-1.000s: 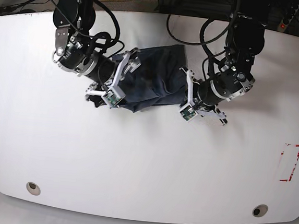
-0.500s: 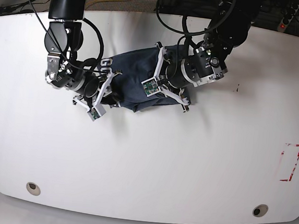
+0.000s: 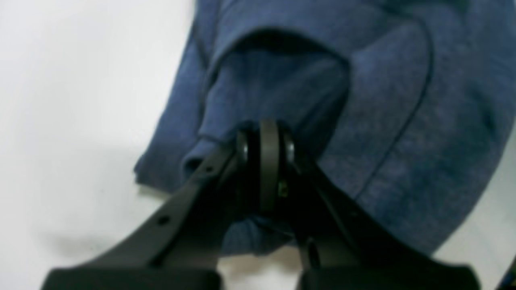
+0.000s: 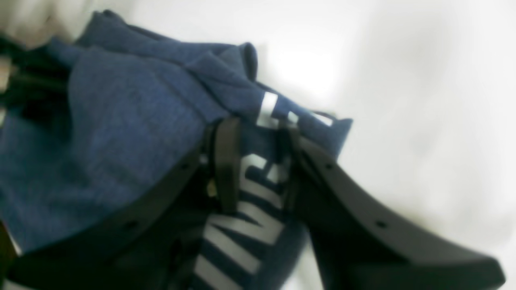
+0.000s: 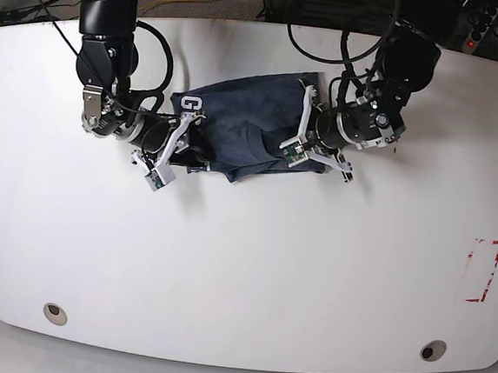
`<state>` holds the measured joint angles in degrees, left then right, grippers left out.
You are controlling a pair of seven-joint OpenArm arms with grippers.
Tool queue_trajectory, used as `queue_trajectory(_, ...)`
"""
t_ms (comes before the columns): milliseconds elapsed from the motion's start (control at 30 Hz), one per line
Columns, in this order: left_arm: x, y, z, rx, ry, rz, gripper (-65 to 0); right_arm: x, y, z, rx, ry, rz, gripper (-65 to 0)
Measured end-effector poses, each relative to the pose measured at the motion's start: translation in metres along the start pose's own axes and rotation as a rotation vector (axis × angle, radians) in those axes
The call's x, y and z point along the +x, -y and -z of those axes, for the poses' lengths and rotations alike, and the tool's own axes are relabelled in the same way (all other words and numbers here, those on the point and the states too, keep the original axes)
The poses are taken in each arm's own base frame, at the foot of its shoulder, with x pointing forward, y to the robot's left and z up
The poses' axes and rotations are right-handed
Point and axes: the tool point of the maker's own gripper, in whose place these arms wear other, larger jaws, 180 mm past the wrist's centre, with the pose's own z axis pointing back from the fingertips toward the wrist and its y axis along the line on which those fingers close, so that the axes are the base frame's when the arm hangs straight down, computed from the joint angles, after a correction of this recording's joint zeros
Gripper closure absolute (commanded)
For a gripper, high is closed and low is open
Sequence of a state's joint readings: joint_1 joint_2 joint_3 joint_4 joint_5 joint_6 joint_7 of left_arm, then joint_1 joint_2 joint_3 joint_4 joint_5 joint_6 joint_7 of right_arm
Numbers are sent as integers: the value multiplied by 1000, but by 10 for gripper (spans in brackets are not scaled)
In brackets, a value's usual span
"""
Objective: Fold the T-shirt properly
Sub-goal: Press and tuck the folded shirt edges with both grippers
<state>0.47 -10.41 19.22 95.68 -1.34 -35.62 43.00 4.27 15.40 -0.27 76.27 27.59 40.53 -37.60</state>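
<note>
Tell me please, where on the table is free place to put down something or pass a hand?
The white table is bare across its near half, between the T-shirt and the two round holes near the front edge. The side beside the red marking is bare too. Crowded: the far middle, where left gripper and right gripper grip the shirt.

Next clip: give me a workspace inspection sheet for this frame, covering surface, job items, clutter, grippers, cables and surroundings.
Surface: white rounded table, red tape rectangle near one edge.
Job's things: dark navy-blue cotton T-shirt, bunched and partly folded, white lettering at one end.
Clutter: nothing seen.
Grippers: left gripper shut on a fabric fold; right gripper closed on the lettered edge.
Cables: black cables looped at both arms.
Surroundings: dark equipment behind the table, unclear.
</note>
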Motion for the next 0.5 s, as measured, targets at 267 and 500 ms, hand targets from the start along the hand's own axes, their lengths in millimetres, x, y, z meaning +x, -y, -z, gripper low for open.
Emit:
queue_trajectory(267, -5, -46, -28, 119, -24, 54, -18, 21, -6, -20, -50, -65, -156, -147)
queue_trajectory(500, 37, -58, -60, 196, 97, 129, -21, 74, -16, -45, -104, 8, -300, -151)
